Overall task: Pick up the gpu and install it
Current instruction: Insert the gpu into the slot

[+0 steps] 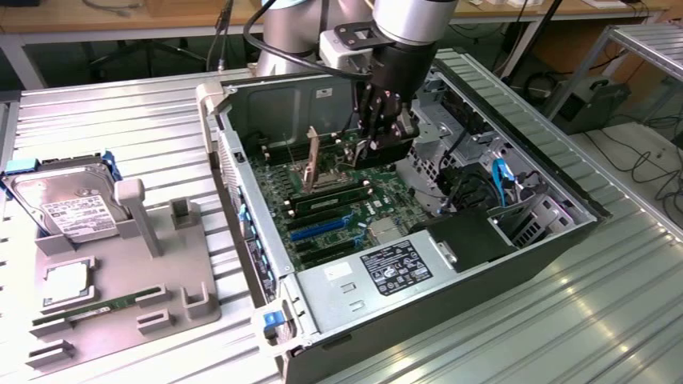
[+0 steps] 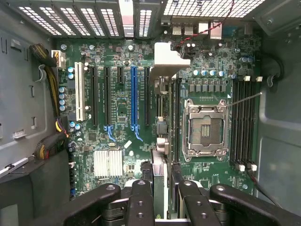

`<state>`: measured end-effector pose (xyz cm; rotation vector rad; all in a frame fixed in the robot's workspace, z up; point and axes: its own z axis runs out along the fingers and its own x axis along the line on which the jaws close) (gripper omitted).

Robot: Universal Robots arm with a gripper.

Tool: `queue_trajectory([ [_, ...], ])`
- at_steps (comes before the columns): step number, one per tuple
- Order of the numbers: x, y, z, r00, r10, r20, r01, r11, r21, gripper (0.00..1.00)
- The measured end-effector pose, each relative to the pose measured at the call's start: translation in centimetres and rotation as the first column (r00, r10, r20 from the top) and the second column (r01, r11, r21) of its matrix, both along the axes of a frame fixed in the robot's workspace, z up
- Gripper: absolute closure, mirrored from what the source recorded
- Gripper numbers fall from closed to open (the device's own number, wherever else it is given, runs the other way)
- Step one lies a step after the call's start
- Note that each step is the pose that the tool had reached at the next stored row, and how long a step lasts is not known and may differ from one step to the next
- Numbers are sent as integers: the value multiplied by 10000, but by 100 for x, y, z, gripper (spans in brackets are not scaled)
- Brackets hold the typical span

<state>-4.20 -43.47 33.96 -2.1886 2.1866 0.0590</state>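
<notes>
My gripper (image 1: 379, 144) reaches down into the open computer case (image 1: 555, 240) and is shut on the gpu (image 1: 318, 166). In the wrist view the gpu (image 2: 165, 61) stands on edge between the two black fingers (image 2: 141, 193), with its silver end bracket toward the case's rear slots. The card runs lengthwise over the motherboard (image 2: 117, 108), between the blue slot (image 2: 133, 94) and the CPU socket (image 2: 204, 127). I cannot tell whether its lower edge touches a slot. The gripper (image 2: 161, 190) holds the card near the end away from the bracket.
A grey fixture (image 1: 181, 280) at the exterior view's left carries a silver hard drive (image 1: 64, 204), a CPU (image 1: 66, 280) and a green RAM stick (image 1: 96, 308). Inside the case, the power supply (image 1: 395, 264), drive cage (image 1: 533, 220) and cables (image 2: 51, 84) crowd the board.
</notes>
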Motion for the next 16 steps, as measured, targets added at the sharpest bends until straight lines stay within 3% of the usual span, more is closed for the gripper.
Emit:
queue_trajectory([
  [16, -5, 0, -30, 10000, 0, 0, 0, 10000, 1, 74],
])
